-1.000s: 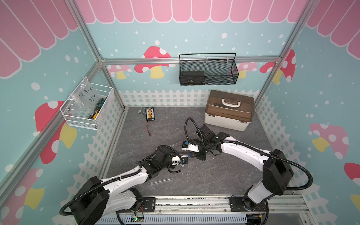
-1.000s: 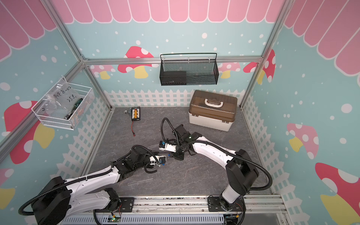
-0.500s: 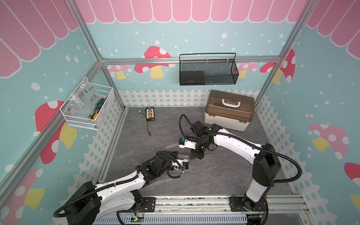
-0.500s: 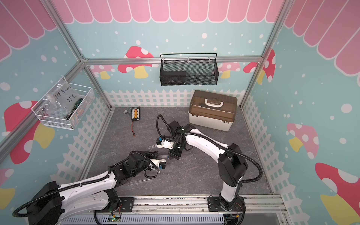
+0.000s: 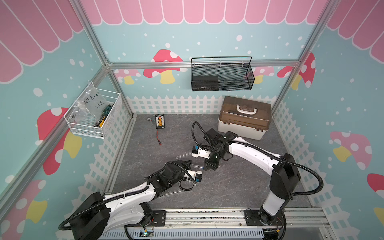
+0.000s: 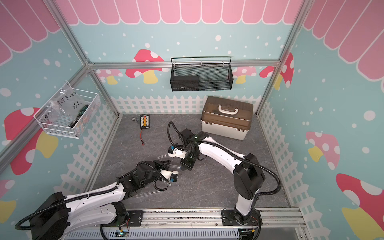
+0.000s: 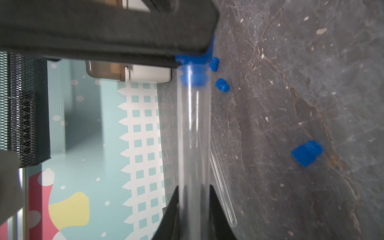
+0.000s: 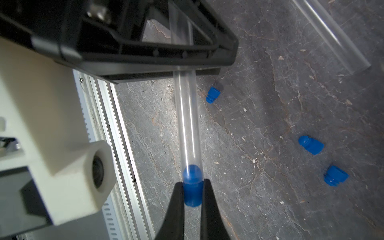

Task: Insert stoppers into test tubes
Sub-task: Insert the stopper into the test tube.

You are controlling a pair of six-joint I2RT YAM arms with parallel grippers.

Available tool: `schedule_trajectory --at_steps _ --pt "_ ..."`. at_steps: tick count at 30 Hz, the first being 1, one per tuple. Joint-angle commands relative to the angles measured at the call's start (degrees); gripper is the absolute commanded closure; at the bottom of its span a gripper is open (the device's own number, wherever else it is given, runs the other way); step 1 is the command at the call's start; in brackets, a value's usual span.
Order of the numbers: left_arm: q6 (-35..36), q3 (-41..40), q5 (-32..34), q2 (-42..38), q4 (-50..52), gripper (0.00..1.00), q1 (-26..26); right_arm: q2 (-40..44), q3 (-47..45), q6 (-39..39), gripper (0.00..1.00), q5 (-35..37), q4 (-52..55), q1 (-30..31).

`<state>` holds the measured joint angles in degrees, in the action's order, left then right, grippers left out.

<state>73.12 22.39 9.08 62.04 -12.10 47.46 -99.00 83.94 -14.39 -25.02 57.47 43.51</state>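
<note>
1. A clear, smooth, round-walled test tube (image 7: 193,128) is clasped by the left gripper (image 7: 193,187), whose black fingers are drawn in narrowly against its wall.
2. A bright blue, ribbed stopper (image 8: 192,193) is pinched at its cap by the right gripper (image 8: 192,182), the fingers nearly together. Its domed nose is seated inside the tube's mouth.
3. The tube is held near the middle of the desk (image 5: 228,187), a grey, matte, stone-veined surface. Its long axis runs roughly along the front edge. The open end is turned toward the right gripper, and the closed end is hidden by the left one.
4. Three loose stoppers (image 8: 311,144) are scattered on the desk close by, each lying on its side.
5. A second tube (image 7: 222,187) is laid flat just beside the held one, its rounded end showing. Another tube (image 5: 172,192) is partly covered by the left arm, toward the front edge.
6. A cream box (image 5: 245,116) with a closed, translucent brown lid and white handle is set in the back right corner. Its contents cannot be made out.
7. A black mesh basket (image 5: 221,74) on the back wall holds a dark block at one end.
8. A white wire basket (image 5: 93,116) on the left wall holds a handwritten clear bag and hand tools.
</note>
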Motion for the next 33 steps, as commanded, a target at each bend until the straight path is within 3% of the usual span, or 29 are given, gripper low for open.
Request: schedule_trajectory --at_steps 1,12,33 --pt "-1.7 0.4 -23.0 0.5 -1.2 1.00 3.6 3.0 0.7 1.2 0.95 -1.4 -25.7 0.1" --pt "-6.5 3.4 -30.0 2.9 2.0 1.00 3.7 1.2 3.0 -3.5 0.95 2.9 -29.2 2.9" --pt "-20.6 2.2 -39.3 1.2 -10.2 1.00 1.8 0.7 0.0 -6.1 0.96 4.6 -34.1 4.7"
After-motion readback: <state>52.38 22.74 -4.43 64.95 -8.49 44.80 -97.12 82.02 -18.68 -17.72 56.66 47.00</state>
